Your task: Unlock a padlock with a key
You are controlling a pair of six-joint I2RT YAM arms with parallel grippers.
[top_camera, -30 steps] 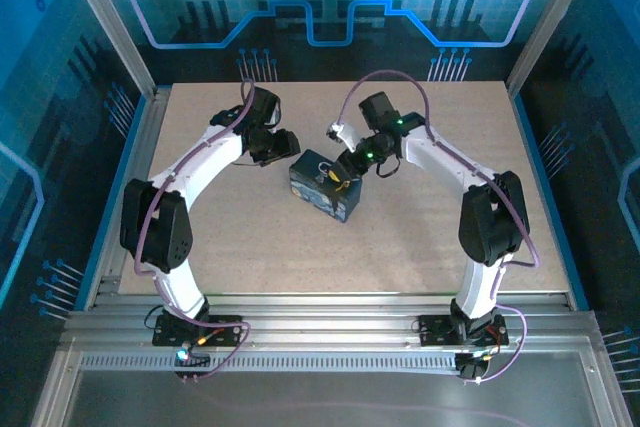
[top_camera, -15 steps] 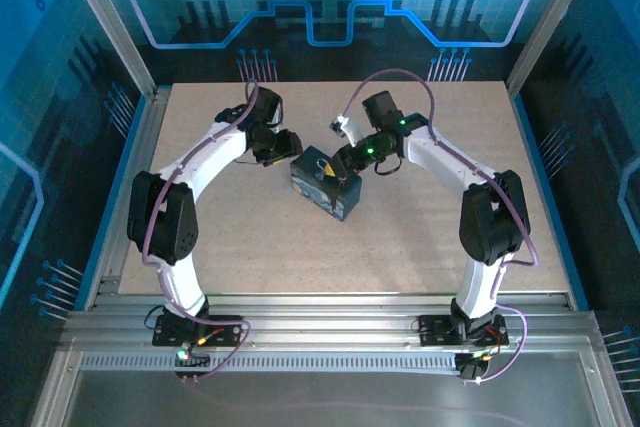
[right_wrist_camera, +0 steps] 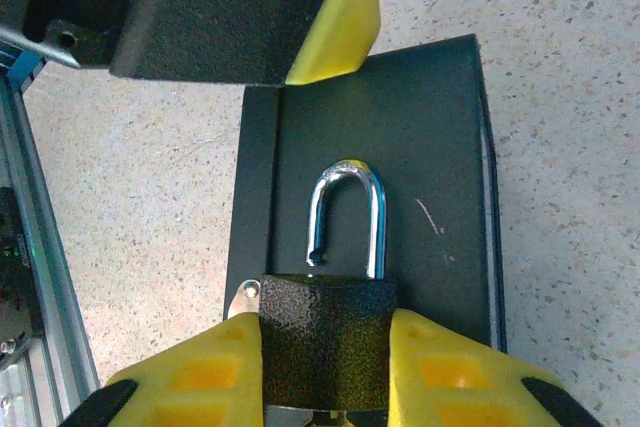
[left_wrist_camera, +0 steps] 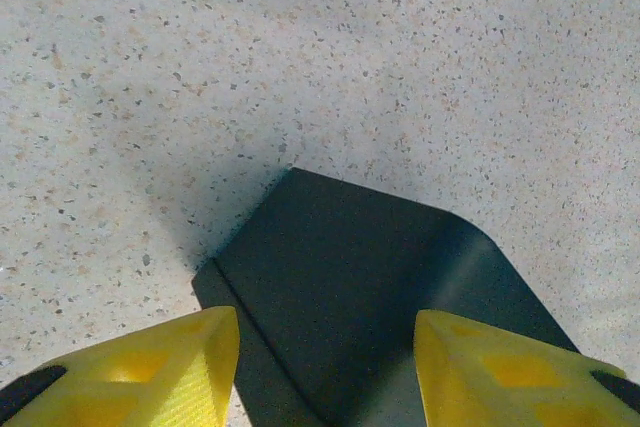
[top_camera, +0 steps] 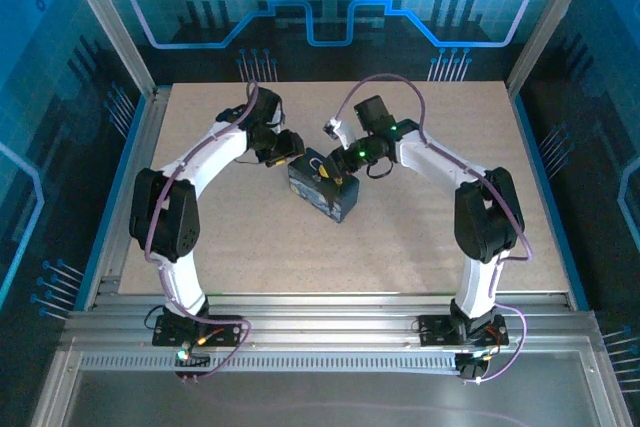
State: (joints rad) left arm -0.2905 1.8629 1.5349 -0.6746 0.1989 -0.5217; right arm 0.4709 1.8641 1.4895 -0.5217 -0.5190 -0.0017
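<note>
Your padlock (right_wrist_camera: 325,347) sits pinched by its dark body between the yellow fingers of the right tool (right_wrist_camera: 325,332), held just above the box (right_wrist_camera: 430,147) that lies on the surface (right_wrist_camera: 560,67). Its long axis runs straight out from that tool, with the shackle (right_wrist_camera: 375,217) leading. One leg of the shackle seems to end clear of the body, so judge the lock as likely sprung already. The keyhole end faces back into the right tool and is hidden, and you cannot make out a key for certain. The left tool (left_wrist_camera: 325,337) is spread, reaching over a corner of the box. Seen from the right wrist, it lies just past the shackle's tip and apart from it. Any pull on the shackle falls to that left tool, along the padlock's axis.
</note>
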